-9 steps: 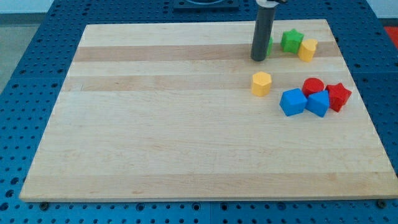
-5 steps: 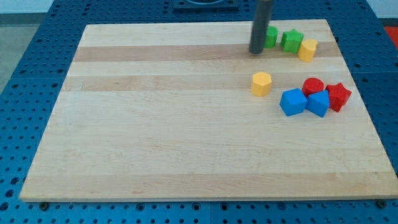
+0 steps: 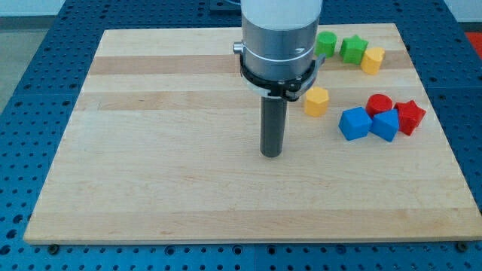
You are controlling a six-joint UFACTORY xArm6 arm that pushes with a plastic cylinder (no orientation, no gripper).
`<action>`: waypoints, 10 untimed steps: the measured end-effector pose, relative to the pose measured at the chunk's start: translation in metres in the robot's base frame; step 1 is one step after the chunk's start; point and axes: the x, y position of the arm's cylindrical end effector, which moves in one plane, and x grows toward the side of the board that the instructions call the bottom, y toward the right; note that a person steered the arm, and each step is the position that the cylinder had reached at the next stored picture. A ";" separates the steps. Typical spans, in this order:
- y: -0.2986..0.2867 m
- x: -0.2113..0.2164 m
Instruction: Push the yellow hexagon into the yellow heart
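Observation:
The yellow hexagon (image 3: 317,100) lies on the wooden board (image 3: 166,150), right of centre. The yellow heart (image 3: 372,59) lies near the view's top right, touching a green star (image 3: 352,49). My tip (image 3: 271,154) rests on the board below and to the left of the hexagon, well apart from it. The arm's wide grey body (image 3: 279,41) hangs over the board's top middle.
A green cylinder (image 3: 326,44) lies left of the green star. To the hexagon's right sits a cluster: a red cylinder (image 3: 379,104), a red star (image 3: 410,116), a blue cube (image 3: 355,123) and another blue block (image 3: 385,125).
My tip has moved from the top of the board, beside the green cylinder, down and left to a spot below-left of the yellow hexagon. No block has moved.

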 end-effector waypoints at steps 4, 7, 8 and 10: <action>0.054 -0.049; 0.074 -0.097; 0.081 -0.114; 0.100 -0.144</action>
